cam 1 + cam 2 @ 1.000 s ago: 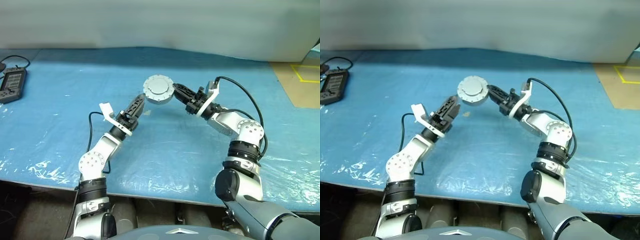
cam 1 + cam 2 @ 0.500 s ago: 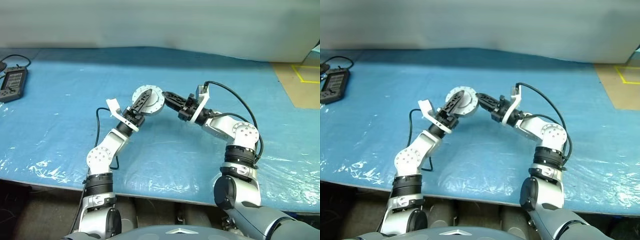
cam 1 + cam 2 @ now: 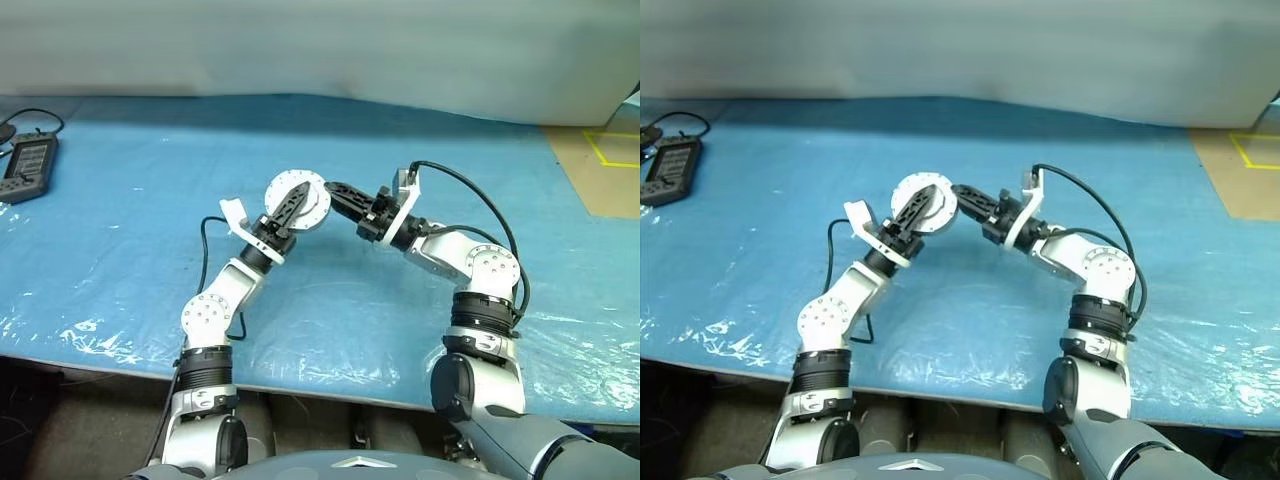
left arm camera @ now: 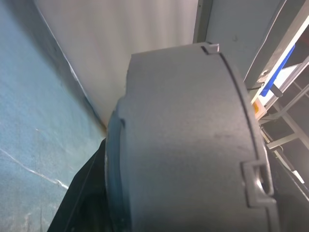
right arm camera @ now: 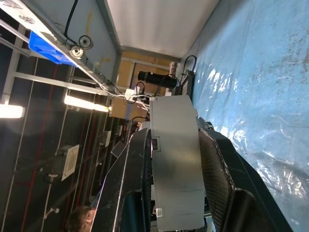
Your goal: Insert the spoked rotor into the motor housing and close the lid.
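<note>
We see the motor housing (image 3: 297,204), a round grey metal disc, held up above the blue sheeted table (image 3: 120,230) near its middle, face turned toward the head camera. The right gripper (image 3: 332,192) pinches the housing by its rim from the right, one black finger (image 5: 137,188) on each flat face in the right wrist view. The left gripper (image 3: 289,205) reaches up from below left with its fingers across the housing's face; it clamps the housing. A black remote (image 3: 24,168) lies at the table's far left edge
</note>
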Robot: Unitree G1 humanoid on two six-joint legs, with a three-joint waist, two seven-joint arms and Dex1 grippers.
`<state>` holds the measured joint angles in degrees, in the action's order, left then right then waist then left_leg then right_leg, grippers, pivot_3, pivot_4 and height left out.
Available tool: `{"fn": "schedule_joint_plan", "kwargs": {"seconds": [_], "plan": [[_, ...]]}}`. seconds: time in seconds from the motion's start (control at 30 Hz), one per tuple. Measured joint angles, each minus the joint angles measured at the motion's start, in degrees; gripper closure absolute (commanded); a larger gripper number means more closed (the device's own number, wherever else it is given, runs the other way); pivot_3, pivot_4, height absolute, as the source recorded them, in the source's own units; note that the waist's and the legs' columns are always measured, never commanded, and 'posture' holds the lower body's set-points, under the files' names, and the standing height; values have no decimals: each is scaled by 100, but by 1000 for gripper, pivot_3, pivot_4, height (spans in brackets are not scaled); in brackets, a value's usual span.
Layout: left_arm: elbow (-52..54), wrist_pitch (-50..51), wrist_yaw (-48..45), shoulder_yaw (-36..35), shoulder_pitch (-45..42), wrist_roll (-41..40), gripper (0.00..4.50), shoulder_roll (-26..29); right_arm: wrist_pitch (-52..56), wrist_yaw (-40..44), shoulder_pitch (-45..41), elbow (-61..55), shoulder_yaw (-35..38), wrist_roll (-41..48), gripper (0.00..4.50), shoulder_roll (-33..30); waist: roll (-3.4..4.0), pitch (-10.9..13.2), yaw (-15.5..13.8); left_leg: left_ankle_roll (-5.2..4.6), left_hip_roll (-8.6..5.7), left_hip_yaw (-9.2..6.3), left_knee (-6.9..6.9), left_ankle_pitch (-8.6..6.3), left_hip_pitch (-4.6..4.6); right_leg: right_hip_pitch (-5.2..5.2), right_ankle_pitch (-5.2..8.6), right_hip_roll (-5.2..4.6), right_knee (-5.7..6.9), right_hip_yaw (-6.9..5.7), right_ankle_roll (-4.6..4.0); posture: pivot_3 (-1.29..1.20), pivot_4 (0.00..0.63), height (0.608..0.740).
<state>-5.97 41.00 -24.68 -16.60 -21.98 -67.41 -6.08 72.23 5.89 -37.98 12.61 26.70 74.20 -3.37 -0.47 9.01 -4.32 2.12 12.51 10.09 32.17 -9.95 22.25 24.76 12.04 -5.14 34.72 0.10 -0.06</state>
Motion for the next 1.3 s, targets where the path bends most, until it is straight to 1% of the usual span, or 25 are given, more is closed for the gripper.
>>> {"fn": "schedule_joint_plan", "kwargs": {"seconds": [0.03, 0.1, 0.13, 0.23, 0.3, 0.43, 0.53, 0.67, 0.73, 0.8, 0.9, 0.97, 1.07, 1.2, 1.23, 1.27, 1.3], "plan": [[-2, -9, 12, 0, 0, 0, 1911, -8, -52, 25, 4, 0, -42, -27, 3421, -16, 0, 0, 1, 0, 0, 0, 1, 0, 0, 0, 0, 0, 0, 0, 0, 0, 150, 740], [-23, -68, 62, -7, -1, 24, 1911, -20, -251, 218, 6, 0, -223, -245, 2651, -75, 0, 0, 3, 0, 1, -1, 3, 0, -1, -2, 0, 0, 1, 0, 0, 0, 150, 740], [-29, -92, 80, -11, -1, 76, 1911, -10, -365, 285, 6, 0, -280, -364, 2414, -99, 0, 0, 0, 0, 1, -2, 4, 0, 0, -2, 0, 0, 1, 0, 0, 0, 150, 740], [-145, -138, 186, -35, 37, 234, 1911, 26, -783, 574, 6, -3, -322, -613, 1335, -206, -1, 0, -1, 0, 1, -2, 5, 0, 0, -5, -1, 0, 0, 0, 1, 0, 150, 740], [-226, -290, 253, -107, 45, 344, 1911, 29, -1258, 647, 6, -2, -398, -1015, 654, -256, -2, 1, 0, 0, 1, -3, 5, 0, 1, -5, -1, 0, 0, -1, 2, 0, 150, 740], [-556, -1149, 384, -299, -111, 881, 1911, -9, -1983, 940, 5, 58, -614, -1716, 654, -438, -3, 2, -2, -1, 0, -5, 7, 0, 2, -8, -1, 0, 0, -1, 2, 0, 150, 740], [-1358, -1881, 792, -715, -622, 1221, 1911, 109, -2196, 1272, 8, 172, -727, -2006, 654, -619, -7, 4, 18, -1, 1, -9, 13, 0, 0, -11, -3, 2, 1, 0, 5, 0, 150, 740], [-2699, -2727, 1170, -1315, -1463, 1497, 1911, 567, -2254, 1485, 59, 208, -728, -2101, 654, -727, -13, 7, 17, -2, -1, -15, 15, 1, 4, -11, -5, 5, 3, -1, 7, 0, 150, 740], [-3403, -3028, 1245, -1521, -1894, 1613, 1911, 853, -2254, 1542, 133, 202, -753, -2132, 654, -726, -16, 9, 6, -2, -7, -20, 16, 1, 9, -10, -6, 6, 3, -4, 9, 0, 150, 740], [-4075, -3250, 1214, -1583, -2280, 1752, 1911, 1074, -2256, 1577, 215, 184, -788, -2159, 654, -707, -17, 10, -25, -2, -17, -22, 16, 1, 15, -10, -8, 2, 2, -5, 12, 0, 150, 740], [-5008, -3429, 1070, -1627, -2777, 1949, 1911, 1285, -2306, 1640, 268, 147, -955, -2268, 654, -629, -19, 11, -83, -2, -26, -27, 17, 1, 23, -10, -9, -2, 1, -7, 13, 0, 150, 740], [-5482, -3376, 824, -1709, -2992, 1957, 1911, 1302, -2306, 1658, 290, 48, -1019, -2292, 654, -607, -21, 12, -127, -3, -26, -29, 18, 2, 27, -10, -9, -4, 2, -9, 13, 0, 150, 740], [-5849, -3271, 487, -1742, -3137, 1988, 1911, 1287, -2305, 1701, 303, -98, -1032, -2290, 654, -626, -36, 21, -139, -3, -24, -37, 19, 2, 34, -9, -8, -4, 3, -17, 11, 0, 150, 740], [-6196, -3283, 433, -1771, -3357, 2165, 1911, 1292, -2305, 1710, 364, -134, -1028, -2295, 654, -662, -44, 26, -135, -3, -22, -42, 26, 1, 36, -9, -8, -4, 6, -18, 10, 0, 150, 740], [-6296, -3300, 451, -1772, -3394, 2243, 1334, 1304, -2305, 1710, 398, -141, -1026, -2298, 609, -668, -44, 26, -124, -3, -22, -43, 26, 1, 35, -10, -8, -3, 7, -18, 10, 0, 150, 740], [-6332, -3305, 441, -1774, -3411, 2283, 1135, 1307, -2305, 1709, 426, -145, -1017, -2302, 609, -673, -44, 26, -118, -3, -22, -45, 26, 1, 34, -10, -9, -4, 8, -18, 10, 0, 150, 740], [-6343, -3303, 434, -1770, -3447, 2338, 805, 1317, -2305, 1707, 440, -145, -1012, -2307, 609, -679, -44, 26, -122, -3, -22, -47, 26, 1, 32, -10, -8, -4, 11, -18, 10, 0, 150, 740]]}}
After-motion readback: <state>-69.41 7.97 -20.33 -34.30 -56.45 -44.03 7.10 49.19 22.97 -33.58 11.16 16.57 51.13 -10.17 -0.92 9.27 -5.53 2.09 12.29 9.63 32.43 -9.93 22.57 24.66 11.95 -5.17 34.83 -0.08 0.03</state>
